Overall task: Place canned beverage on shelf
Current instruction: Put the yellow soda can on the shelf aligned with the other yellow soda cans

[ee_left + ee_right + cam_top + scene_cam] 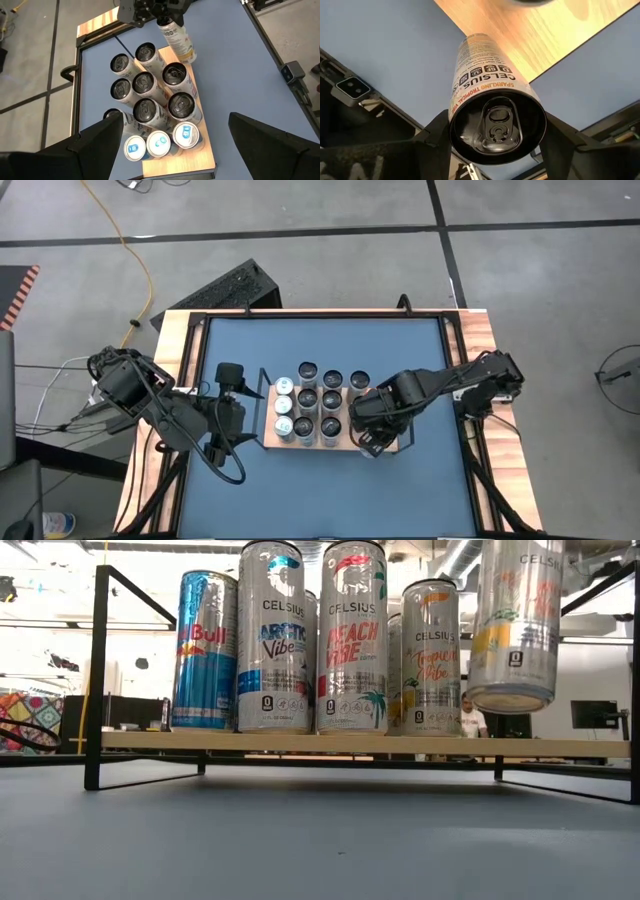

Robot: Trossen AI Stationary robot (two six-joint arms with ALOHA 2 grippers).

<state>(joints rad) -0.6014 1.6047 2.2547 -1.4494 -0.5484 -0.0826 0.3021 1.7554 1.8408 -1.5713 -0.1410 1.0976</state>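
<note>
The shelf [388, 448], a light-wood board [350, 743] in a black wire frame, stands mid-table with several upright cans [320, 405] on it. My right gripper [368, 432] hangs over the shelf's right part, shut on a Celsius can [515, 620]. That can's bottom hangs a little above the board, right of the standing cans [345, 640]. The left wrist view shows it [179, 41] beyond the group. My left gripper [238, 412] waits open above the table, left of the shelf, touching nothing. My right gripper pinches the can's wall just below its top rim [454, 131] between its two fingers [437, 137], one on each side. The fingers come from above and point down. The can hangs nearly upright below them, its bottom [512, 700] clear of the board.
Black end rails [98, 670] rise at both ends of the shelf. Bare blue tabletop [320, 490] lies in front of it. A black keyboard-like object [225, 288] sits beyond the table's far left corner. Wooden border planks [480, 340] edge the table.
</note>
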